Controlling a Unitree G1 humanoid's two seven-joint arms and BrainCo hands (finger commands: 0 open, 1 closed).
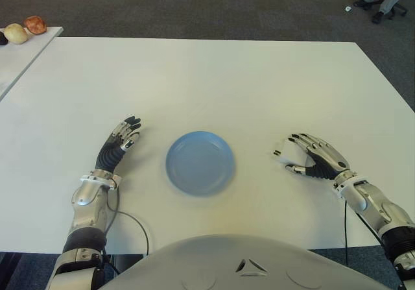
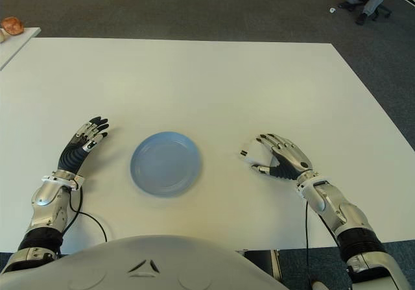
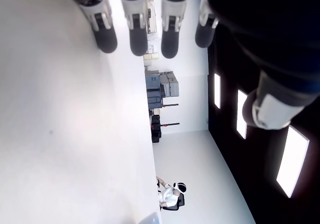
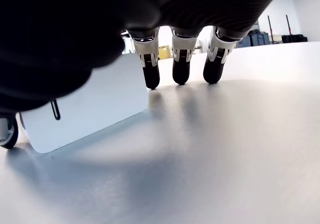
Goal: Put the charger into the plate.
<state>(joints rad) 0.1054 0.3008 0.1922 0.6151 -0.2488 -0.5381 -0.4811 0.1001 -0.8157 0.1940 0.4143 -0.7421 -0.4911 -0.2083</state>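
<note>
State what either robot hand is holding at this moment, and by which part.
Nothing is held. The right hand arches over the white charger, fingers open and not closed on it. The left hand shows open, left of the blue plate.

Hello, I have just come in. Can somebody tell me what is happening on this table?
A humanoid robot is working at a white table. Its right hand is arched over a small white charger, to the right of the blue plate, with fingertips down at the tabletop; the charger lies on the table, not gripped. The plate has nothing in it. The left hand shows to the left of the plate, fingers loosely curved, holding nothing.
</note>
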